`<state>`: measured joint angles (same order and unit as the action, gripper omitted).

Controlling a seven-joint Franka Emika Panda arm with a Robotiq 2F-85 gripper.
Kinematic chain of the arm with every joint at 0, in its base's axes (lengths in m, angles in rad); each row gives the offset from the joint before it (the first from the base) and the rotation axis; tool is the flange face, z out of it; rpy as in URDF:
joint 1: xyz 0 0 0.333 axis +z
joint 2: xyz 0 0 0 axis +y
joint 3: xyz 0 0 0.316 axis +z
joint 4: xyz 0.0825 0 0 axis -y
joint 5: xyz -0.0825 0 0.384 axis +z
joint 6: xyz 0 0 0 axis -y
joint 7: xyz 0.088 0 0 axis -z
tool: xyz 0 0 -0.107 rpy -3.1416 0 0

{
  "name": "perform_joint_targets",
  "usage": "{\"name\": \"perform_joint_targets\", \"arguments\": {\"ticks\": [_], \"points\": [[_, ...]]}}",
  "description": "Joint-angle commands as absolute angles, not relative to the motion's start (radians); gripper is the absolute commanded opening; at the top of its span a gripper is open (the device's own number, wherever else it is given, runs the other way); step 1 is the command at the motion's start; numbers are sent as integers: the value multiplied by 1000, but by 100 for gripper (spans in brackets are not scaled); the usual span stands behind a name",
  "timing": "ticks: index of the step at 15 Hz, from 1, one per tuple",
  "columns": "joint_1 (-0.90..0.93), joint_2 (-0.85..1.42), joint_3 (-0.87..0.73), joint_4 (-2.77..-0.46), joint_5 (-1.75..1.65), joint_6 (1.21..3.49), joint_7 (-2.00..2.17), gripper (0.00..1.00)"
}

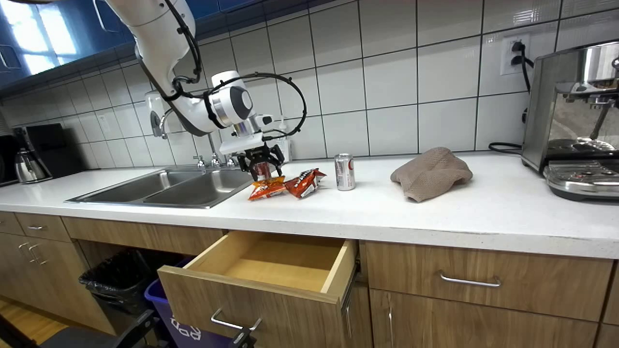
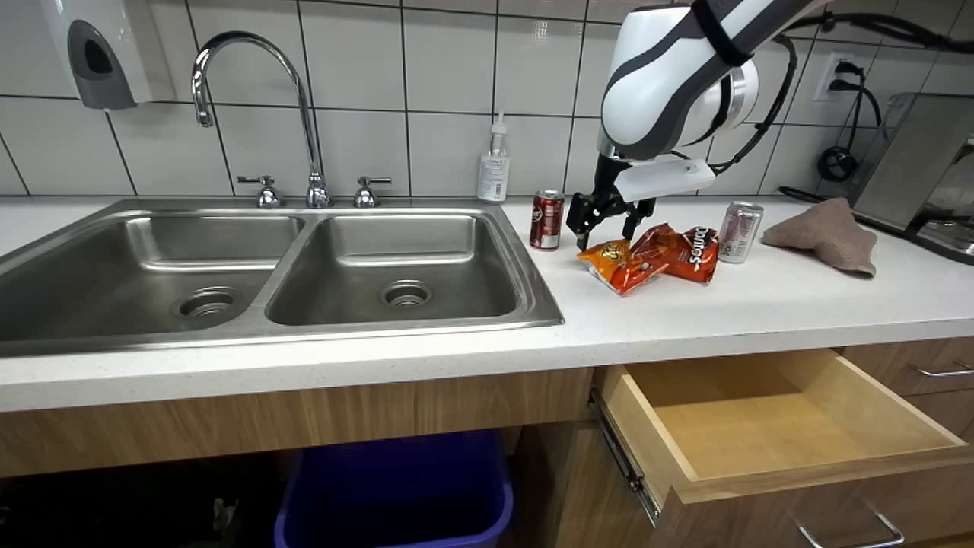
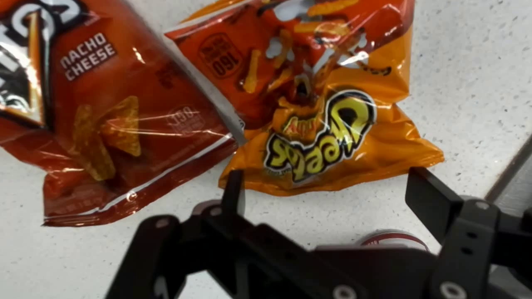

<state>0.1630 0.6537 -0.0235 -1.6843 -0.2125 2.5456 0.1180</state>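
Parted gripper [image 3: 326, 182] is straddling the end of a Cheetos bag [image 3: 332, 149]

Leftmost of the group in an exterior view, a red soda can [image 2: 546, 221] is standing just beside the gripper, so a small sideways drift would be risking a topple. The fingers [image 3: 432, 203] are standing wide apart and holding nothing; the Cheetos bag is lying on the countertop [image 2: 723, 304] below, its orange end spanning the gap. Because that end is looking as wide as the gap, a finger could be landing on the film and pushing it flat. The wrist view is not showing clearly whether the tips are touching the bag or hovering just above it. To its right, the Doritos Nacho Cheese bag [image 3: 112, 124] is lying against it, so it could be getting dragged along and nudging the silver soda can [image 2: 740, 232] just beyond.

Containers, left to right: the sink [image 2: 281, 323] is showing a drain [image 2: 405, 294] in each of its two basins; below, a black-lined bin [image 1: 101, 282] and a purple bin [image 2: 396, 449] are standing side by side; the pulled-out drawer [image 1: 271, 304] is showing its pale wooden bottom. The bags and cans are hiding their contents.
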Motion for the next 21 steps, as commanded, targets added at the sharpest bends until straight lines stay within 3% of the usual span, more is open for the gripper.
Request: {"name": "perform_joint_targets", "arguments": {"ticks": [1, 21], "points": [[165, 720, -19, -1586, -190, 2488, 109, 100], [171, 712, -27, -1620, -189, 2490, 121, 100]]}}
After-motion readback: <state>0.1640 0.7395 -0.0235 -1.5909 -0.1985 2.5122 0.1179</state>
